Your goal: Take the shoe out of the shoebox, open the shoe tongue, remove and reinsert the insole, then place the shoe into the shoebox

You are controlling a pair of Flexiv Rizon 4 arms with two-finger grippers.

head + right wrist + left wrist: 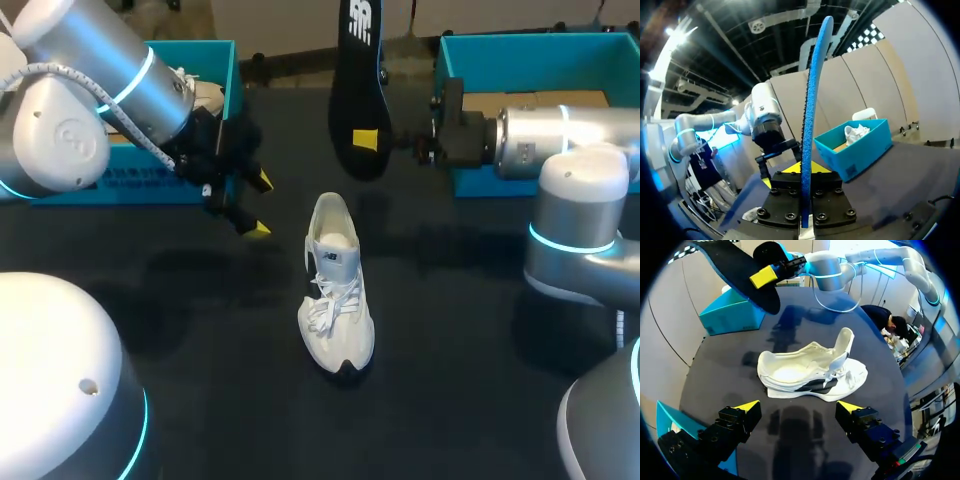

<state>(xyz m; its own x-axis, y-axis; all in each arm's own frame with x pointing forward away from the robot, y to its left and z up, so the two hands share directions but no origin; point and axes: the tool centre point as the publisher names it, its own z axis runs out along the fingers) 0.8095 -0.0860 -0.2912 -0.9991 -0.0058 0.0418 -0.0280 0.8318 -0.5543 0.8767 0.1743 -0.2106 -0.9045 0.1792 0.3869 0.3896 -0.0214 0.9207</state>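
Holding the insole aloft over the bench, right hand is clamped on it; left hand, spread apart, hangs near shoe.

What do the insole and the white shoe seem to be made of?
The insole: probably foam, thin and matt, black on one face, blue along the edge. The shoe: likely white textile upper with cloth laces, matt; sole looks like rubber or foam, partly black.

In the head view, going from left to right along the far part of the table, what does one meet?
left shoebox → left gripper → insole → right shoebox
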